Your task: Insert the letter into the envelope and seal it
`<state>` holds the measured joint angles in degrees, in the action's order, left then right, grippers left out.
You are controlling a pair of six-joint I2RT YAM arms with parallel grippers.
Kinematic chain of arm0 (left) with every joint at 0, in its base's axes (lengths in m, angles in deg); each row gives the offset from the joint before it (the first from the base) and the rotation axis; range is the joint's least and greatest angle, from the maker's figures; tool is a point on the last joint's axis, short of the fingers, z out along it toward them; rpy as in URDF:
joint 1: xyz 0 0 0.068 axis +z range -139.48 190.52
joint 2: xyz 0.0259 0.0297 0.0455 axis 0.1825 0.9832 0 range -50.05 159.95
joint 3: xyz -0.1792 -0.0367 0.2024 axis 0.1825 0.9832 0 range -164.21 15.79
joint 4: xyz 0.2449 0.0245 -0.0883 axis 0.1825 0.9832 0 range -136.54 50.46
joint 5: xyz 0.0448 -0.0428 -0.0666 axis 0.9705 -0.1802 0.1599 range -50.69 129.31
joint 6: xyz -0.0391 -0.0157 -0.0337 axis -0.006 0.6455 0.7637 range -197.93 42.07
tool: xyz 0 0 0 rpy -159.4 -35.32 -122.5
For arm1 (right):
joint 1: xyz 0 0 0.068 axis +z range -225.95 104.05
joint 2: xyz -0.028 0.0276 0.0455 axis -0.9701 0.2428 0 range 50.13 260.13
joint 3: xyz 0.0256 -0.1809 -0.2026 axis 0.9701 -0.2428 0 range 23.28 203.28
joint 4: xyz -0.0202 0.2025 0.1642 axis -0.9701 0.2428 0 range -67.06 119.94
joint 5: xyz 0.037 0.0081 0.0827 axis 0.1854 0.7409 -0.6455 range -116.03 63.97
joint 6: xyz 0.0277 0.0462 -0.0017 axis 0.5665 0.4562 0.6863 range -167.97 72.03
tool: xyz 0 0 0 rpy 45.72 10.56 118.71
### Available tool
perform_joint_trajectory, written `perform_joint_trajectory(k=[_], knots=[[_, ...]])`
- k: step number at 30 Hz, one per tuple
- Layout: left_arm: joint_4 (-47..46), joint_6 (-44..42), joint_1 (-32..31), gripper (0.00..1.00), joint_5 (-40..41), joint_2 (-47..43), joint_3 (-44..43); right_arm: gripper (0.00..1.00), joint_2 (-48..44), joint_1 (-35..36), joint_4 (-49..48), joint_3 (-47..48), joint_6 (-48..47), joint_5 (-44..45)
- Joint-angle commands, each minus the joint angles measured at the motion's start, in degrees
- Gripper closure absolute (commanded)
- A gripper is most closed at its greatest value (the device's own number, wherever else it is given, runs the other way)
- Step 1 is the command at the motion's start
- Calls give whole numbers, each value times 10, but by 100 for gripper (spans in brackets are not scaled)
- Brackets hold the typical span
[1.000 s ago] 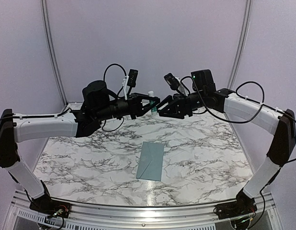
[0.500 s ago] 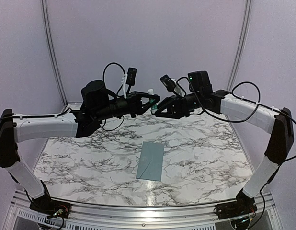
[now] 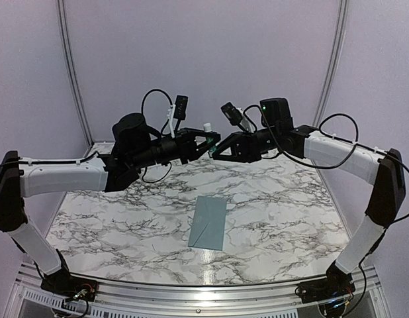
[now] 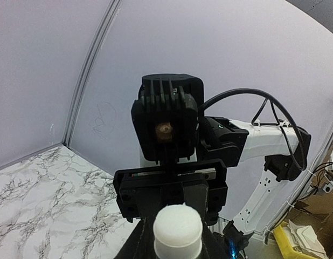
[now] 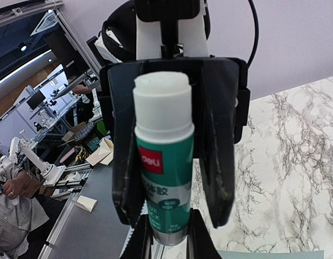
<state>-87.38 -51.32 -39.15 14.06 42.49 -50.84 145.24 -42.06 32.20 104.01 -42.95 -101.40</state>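
Observation:
A green glue stick (image 5: 165,162) with a white cap (image 3: 207,126) hangs upright in mid-air between both arms, high over the back of the table. My right gripper (image 5: 169,238) is shut on its lower end (image 3: 216,152). My left gripper (image 3: 208,140) stands around the tube's upper part; its fingers (image 5: 217,162) show a narrow gap on one side, so it is open. The left wrist view shows the cap (image 4: 177,229) between that gripper's fingers. The grey-blue envelope (image 3: 209,222) lies flat at the table's middle, below both grippers. The letter is out of view.
The marble table (image 3: 125,218) carries only the envelope. Pale walls with metal posts (image 3: 71,73) close the back and sides. Past the table's edge, the right wrist view shows a lab floor with desks and folded paper (image 5: 99,154).
My right gripper has slid left to the glue stick and closed on its lower end. The left gripper's jaws have widened slightly around the tube. The envelope has not moved.

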Motion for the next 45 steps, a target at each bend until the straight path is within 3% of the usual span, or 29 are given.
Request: perform_joint_trajectory(k=[1, 5, 11, 13, 17, 19, 23, 25, 27, 29, 33, 38, 41, 45], knots=[[-17, -1, -1, 67, 18, -23, 19, 93, 6, 1, -25, 3, 13, -10], [-17, -1, -1, 65, 18, -31, 30, 93, 7, 0, -31, 2, 17, -10], [-17, 4, 0, 72, 19, -35, 32, 93, 9, -1, -30, 0, 17, -7], [-17, 7, 0, 75, 23, -35, 33, 93, 6, -1, -28, -2, 14, -5], [-19, 12, 0, 93, 26, -32, 31, 94, -1, -1, -6, 2, -7, 21], [-19, 20, -1, 100, 39, -27, 29, 94, -9, 1, 31, 13, -44, 84], [-20, 34, -9, 100, 90, -7, 16, 92, -35, 20, 107, 38, -91, 396], [-20, 39, -15, 100, 127, 6, 8, 98, -31, 25, 123, 47, -71, 473], [-20, 49, -19, 100, 161, 16, -1, 99, -23, 33, 129, 50, -57, 490], [-20, 57, -19, 100, 186, 19, -1, 94, -24, 36, 114, 40, -41, 456], [-20, 42, -16, 100, 201, 2, 16, 64, -41, 12, 102, 30, -48, 295], [-19, 14, 0, 100, 88, -10, 21, 41, -81, -42, 125, 12, -151, 175], [-23, 1, 6, 100, -3, -7, 14, 41, -63, -63, 183, 29, -205, 97], [-35, -3, 8, 100, -61, 1, 4, 45, -13, -62, 273, 59, -269, 2]])
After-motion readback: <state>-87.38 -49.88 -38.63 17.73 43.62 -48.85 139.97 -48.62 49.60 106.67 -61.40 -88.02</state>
